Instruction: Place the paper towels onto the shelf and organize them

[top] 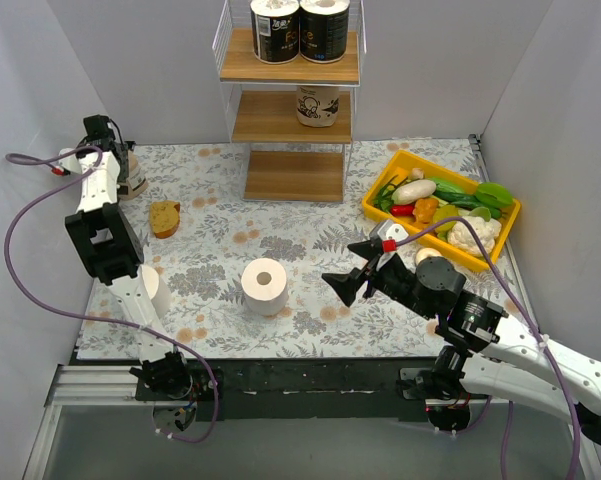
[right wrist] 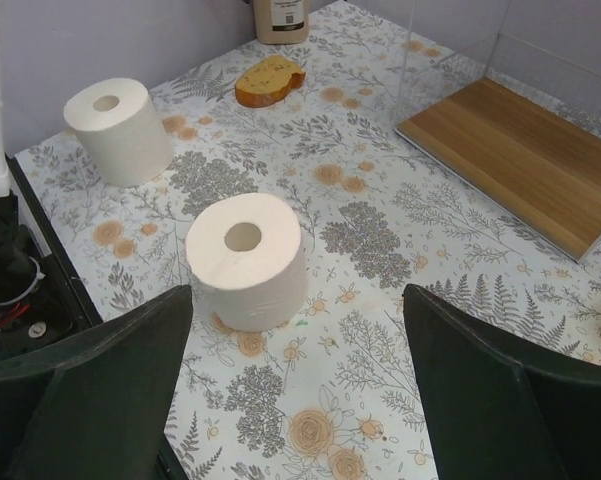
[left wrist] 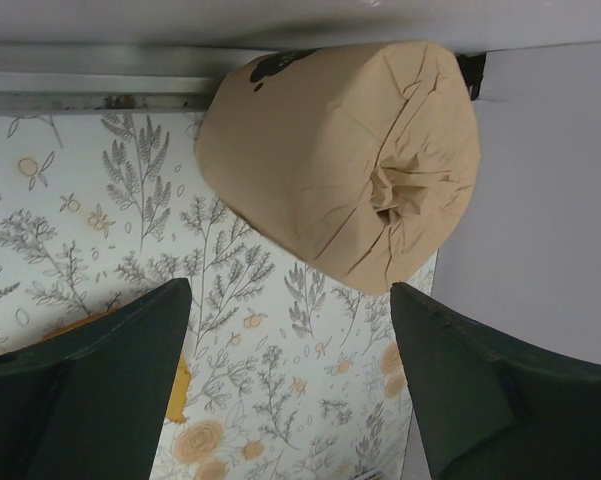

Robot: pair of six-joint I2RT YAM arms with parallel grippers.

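Observation:
The shelf (top: 292,118) stands at the back centre. Two black-wrapped rolls (top: 275,30) stand on its top board and a tan roll (top: 318,105) on the middle board; the bottom board (right wrist: 520,160) is bare. A white roll (top: 264,287) stands upright mid-table, also in the right wrist view (right wrist: 245,260). A second white roll (right wrist: 118,130) stands by the left arm. My right gripper (top: 348,268) is open and empty, to the right of the mid-table roll (right wrist: 295,390). My left gripper (top: 118,150) is open above a tan roll (left wrist: 340,160) in the far left corner.
A yellow tray (top: 376,214) of vegetables sits at the right. A slice of bread (top: 164,217) lies at the left, between the tan roll and the shelf. Grey walls close in the table on the left, back and right.

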